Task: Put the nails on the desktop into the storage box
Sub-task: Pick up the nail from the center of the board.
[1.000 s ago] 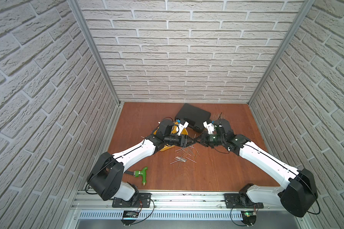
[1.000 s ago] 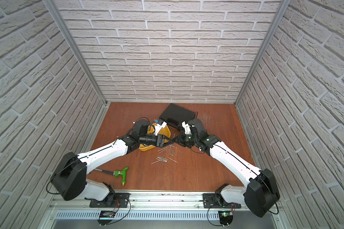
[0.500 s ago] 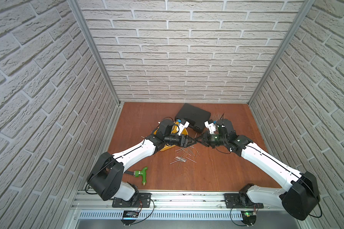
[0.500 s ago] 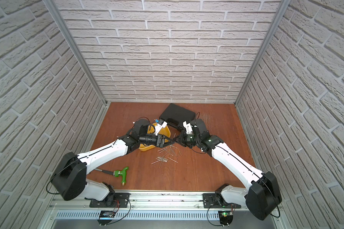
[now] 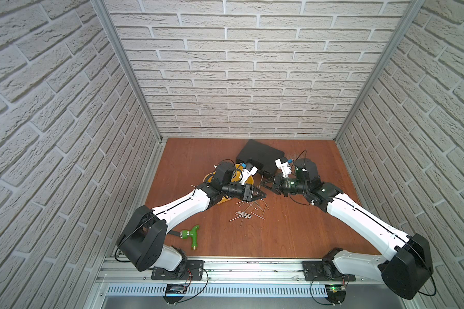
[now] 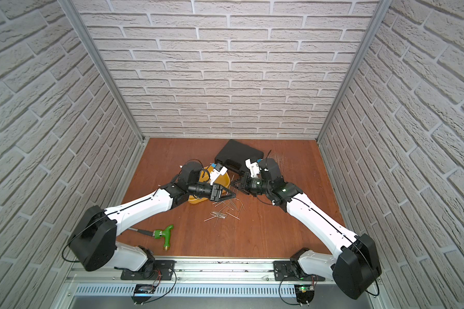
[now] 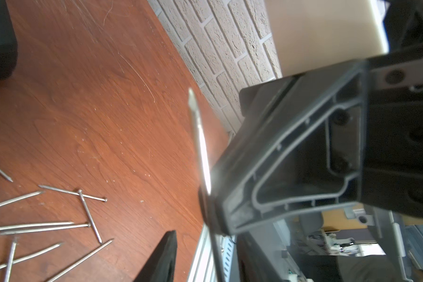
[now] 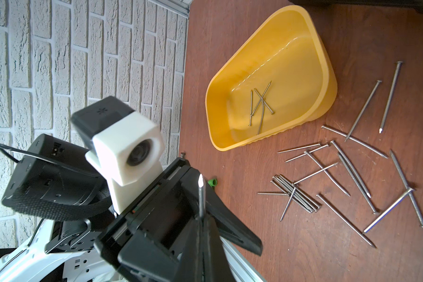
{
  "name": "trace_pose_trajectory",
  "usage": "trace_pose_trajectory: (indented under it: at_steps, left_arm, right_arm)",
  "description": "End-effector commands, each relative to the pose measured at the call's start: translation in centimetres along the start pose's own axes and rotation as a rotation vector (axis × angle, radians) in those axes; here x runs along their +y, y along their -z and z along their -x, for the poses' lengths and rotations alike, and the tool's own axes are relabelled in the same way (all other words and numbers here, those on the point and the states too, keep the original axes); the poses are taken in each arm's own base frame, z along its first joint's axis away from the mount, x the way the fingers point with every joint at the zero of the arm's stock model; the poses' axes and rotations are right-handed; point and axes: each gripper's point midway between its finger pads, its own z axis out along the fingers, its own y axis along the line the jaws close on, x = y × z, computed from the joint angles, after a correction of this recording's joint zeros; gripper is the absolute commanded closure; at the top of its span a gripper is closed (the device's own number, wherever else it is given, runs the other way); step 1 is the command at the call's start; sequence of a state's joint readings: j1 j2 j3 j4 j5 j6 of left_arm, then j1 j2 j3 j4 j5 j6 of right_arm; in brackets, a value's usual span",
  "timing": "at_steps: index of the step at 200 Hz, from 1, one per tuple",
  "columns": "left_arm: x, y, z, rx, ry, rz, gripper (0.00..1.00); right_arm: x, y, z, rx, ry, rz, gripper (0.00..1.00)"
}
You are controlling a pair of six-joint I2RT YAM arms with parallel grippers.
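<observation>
Drifted slightly clear of my half-open left gripper, my right gripper clamps one nail, likely to hand across for the box.

No readable text, label, brand, number or sign on anything I see, in any view.
</observation>
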State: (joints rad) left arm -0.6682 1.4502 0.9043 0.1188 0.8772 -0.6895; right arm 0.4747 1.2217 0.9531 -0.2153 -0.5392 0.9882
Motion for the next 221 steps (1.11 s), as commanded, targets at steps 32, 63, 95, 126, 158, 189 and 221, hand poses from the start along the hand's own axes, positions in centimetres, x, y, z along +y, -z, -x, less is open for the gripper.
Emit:
trace_pose_trajectory:
  at_steps: [32,63,95,126,158,189,221]
  left_arm:
    - [-1.2,0.1,1.3,-0.014,-0.060,-0.024,0.79]
    - [-1.0,0.1,1.1,-0.004,-0.059,-0.014,0.99]
    - [0.0,0.3,0.6,0.000,-0.044,0.042,1.00]
    - [3.0,1.1,0.2,-0.004,0.027,0.182,1.00]
    - [7.0,3.5,0.3,-0.048,0.124,0.369,1.00]
    - [11.4,6.8,0.3,-0.119,0.256,0.571,1.00]
    - [14.8,8.8,0.5,-0.132,0.339,0.744,1.00]
  right_arm:
    - [1.1,0.2,-0.3,0.018,0.016,0.054,0.98]
    - [1.0,-0.1,-0.6,0.035,0.036,0.041,0.97]
    - [1.1,0.5,-0.2,0.017,0.086,-0.006,0.75]
    - [0.7,2.1,0.5,-0.016,0.182,-0.115,0.50]
    - [-0.5,3.4,0.5,-0.030,0.245,-0.213,0.46]
    - [-1.8,3.1,-0.2,-0.007,0.252,-0.247,0.46]
    - [-2.8,2.2,-1.4,0.036,0.293,-0.296,0.46]
